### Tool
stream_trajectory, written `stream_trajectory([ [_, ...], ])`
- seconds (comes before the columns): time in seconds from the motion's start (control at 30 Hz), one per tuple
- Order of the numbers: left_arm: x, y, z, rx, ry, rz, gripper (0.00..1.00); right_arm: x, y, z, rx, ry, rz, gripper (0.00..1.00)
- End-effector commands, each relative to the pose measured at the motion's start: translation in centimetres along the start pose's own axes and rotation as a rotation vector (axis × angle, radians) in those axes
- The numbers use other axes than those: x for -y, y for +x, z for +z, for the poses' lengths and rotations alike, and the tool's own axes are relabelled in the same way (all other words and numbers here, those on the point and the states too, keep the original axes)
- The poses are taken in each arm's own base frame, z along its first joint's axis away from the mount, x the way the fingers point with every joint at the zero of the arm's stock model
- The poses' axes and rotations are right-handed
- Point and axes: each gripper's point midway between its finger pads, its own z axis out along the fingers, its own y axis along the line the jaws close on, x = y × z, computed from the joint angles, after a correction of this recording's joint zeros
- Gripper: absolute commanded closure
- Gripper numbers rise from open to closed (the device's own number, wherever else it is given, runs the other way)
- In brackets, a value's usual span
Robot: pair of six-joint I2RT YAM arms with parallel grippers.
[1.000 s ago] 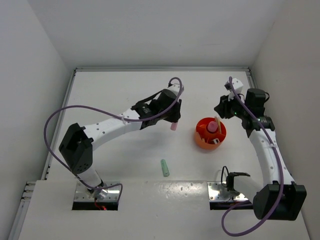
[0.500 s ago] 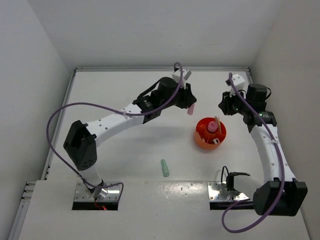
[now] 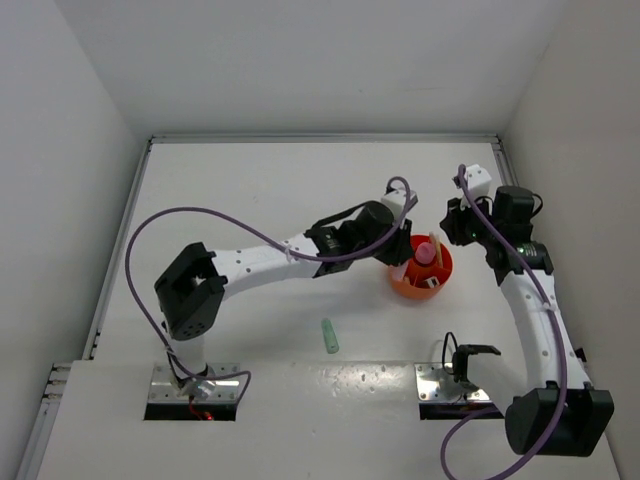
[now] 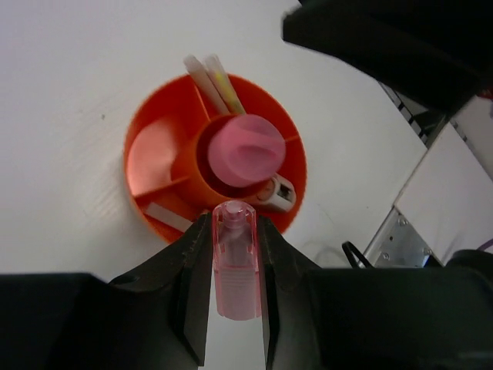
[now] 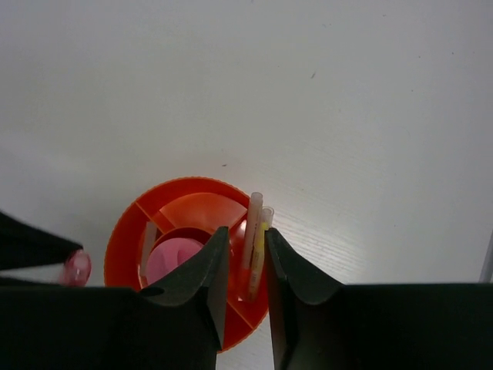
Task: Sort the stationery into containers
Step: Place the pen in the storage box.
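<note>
The orange-red tub (image 3: 404, 284) stands right of centre. Its hub holds the pink-capped tube (image 4: 245, 149), and thin yellow and whitish sticks (image 4: 211, 79) lean in one compartment. A white block (image 4: 165, 217) and a small block (image 4: 278, 193) lie in others. My left gripper (image 4: 236, 270) is shut on a pink stubby marker (image 4: 235, 262), held just above the tub's near rim (image 4: 135, 146). My right gripper (image 5: 246, 262) hovers nearly shut at the tub's back right, nothing between its fingers; the sticks (image 5: 256, 240) show through the gap. A mint-green marker (image 3: 328, 336) lies on the table.
The white table is walled at the back and on both sides. The two grippers (image 3: 408, 238) (image 3: 452, 228) stand close together on either side of the tub. The arm bases and mounting plates (image 3: 455, 385) sit at the near edge.
My left arm has carried the pink marker from mid-table right to the tub's edge. My right gripper has shifted slightly and its jaws have narrowed a little.
</note>
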Motion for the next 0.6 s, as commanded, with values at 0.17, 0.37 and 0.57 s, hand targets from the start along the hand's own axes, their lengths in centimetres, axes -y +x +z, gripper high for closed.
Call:
stream_trajectory([
  [0.17, 2.9, 2.6, -3.4, -0.119, -0.079, -0.034, 1.0, 1.3, 0.0, -1.0, 0.059, 0.126, 0.073, 0.77],
  [0.37, 1.4, 4.1, -4.3, -0.126, -0.159, -0.033, 1.0, 0.8, -0.9, -2.0, 0.138, 0.128, 0.094, 0.79],
  [0.57, 1.1, 3.9, -4.3, -0.114, -0.178, -0.04, 1.0, 1.5, -0.5, -2.2, 0.14, 0.177, 0.094, 1.0],
])
